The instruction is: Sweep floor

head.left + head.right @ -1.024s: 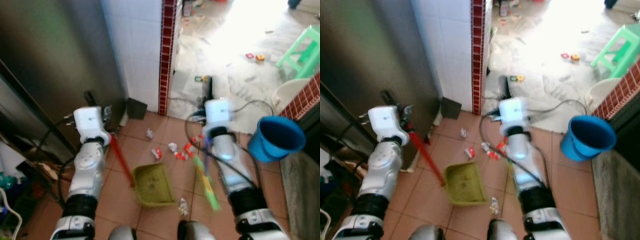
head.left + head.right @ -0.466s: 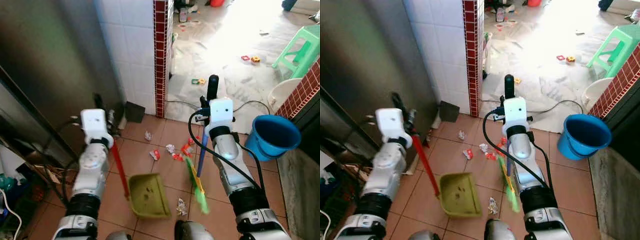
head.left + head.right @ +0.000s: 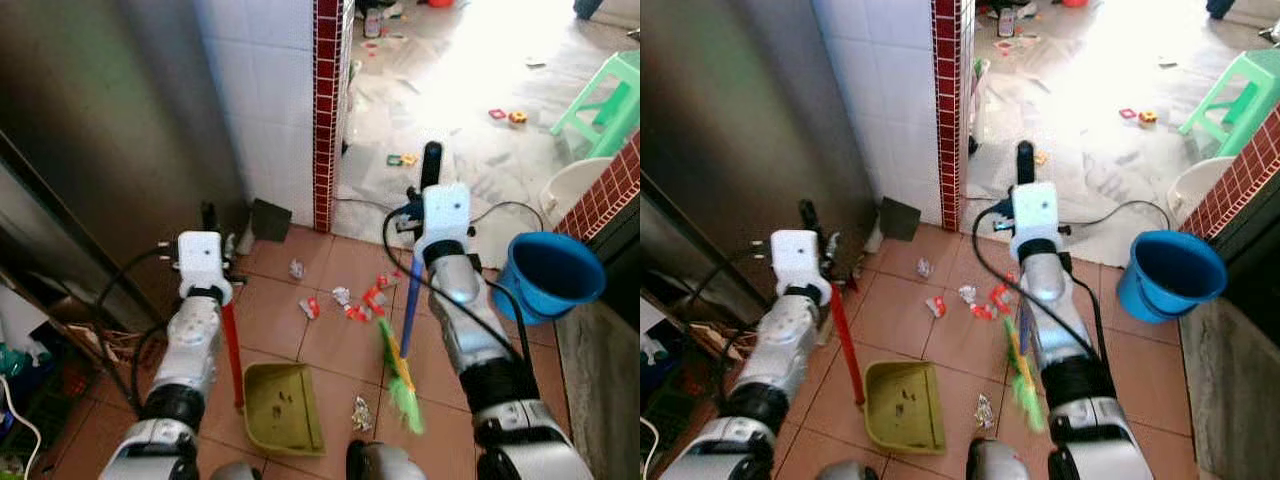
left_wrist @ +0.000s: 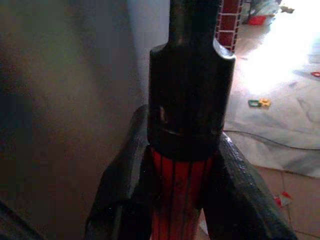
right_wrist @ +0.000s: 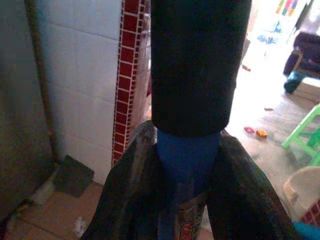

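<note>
Below the left hand (image 4: 182,200), clamped on a red handle (image 3: 232,350), sits the dustpan (image 3: 280,408); right hand (image 5: 187,200) grips the broom (image 3: 402,380), scraps (image 3: 362,300) ahead, bucket (image 3: 552,275) beside it; label unreadable.

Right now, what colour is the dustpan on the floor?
The dustpan is olive green with a red handle, clearest in the left eye view.

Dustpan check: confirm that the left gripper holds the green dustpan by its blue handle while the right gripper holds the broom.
Wrong in one respect: the dustpan has a red handle, not blue. The left wrist view shows the left gripper shut on that red shaft; blue is the broom handle, held by the right gripper. The rest stands.
</note>
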Robot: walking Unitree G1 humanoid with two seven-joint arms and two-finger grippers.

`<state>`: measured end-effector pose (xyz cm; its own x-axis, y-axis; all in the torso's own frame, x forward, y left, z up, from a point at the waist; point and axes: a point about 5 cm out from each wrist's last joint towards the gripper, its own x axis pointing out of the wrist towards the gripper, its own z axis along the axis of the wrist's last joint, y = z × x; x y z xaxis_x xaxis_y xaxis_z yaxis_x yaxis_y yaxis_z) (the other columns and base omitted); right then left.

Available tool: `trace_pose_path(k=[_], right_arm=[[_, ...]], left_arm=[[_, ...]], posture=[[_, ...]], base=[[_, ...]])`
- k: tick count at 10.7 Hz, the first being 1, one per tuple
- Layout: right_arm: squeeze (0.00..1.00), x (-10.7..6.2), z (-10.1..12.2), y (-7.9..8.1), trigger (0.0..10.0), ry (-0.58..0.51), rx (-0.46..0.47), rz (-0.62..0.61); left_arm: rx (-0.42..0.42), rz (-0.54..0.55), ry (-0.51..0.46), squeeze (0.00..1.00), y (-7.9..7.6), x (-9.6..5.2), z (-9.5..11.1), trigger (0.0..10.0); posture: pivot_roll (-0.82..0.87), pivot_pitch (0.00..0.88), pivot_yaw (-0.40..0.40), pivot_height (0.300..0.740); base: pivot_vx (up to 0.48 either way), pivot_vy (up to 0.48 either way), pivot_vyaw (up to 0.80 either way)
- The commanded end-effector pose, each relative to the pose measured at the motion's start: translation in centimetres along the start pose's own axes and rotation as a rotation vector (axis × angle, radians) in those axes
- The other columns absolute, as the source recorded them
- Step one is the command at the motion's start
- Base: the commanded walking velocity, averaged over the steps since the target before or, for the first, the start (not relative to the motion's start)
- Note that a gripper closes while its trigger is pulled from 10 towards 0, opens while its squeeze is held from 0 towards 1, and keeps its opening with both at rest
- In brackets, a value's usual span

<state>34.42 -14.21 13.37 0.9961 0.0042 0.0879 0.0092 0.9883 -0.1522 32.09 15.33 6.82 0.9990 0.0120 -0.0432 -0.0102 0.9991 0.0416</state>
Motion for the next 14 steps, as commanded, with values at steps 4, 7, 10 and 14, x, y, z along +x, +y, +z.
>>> trace_pose_path(k=[4,7,10,14], right_arm=[[0.0,1.2,-0.1,0.9,10.0,0.191,0.399,0.015],[0.0,1.9,5.0,1.6,10.0,0.004,0.753,0.168],[0.0,2.5,8.1,0.7,10.0,-0.143,0.51,0.231],[0.0,2.7,9.2,-3.2,10.0,-0.32,0.069,0.049]], left_arm=[[-0.098,-0.007,0.021,0.0,-2.4,0.8,-0.4,10.0],[-0.129,-0.052,0.028,0.0,-3.2,1.2,-0.2,10.0],[-0.16,-0.058,0.004,0.0,-3.1,1.6,0.3,10.0],[-0.263,-0.108,0.02,0.0,-2.7,1.9,0.5,10.0]], posture=[[-0.13,0.052,0.019,0.74],[-0.15,0.038,0.04,0.74],[-0.14,0.019,0.044,0.74],[-0.12,0.0,0.048,0.74]], base=[[0.0,0.0,0.0],[0.0,0.0,0.0],[0.0,0.0,0.0],[0.0,0.0,0.0]])
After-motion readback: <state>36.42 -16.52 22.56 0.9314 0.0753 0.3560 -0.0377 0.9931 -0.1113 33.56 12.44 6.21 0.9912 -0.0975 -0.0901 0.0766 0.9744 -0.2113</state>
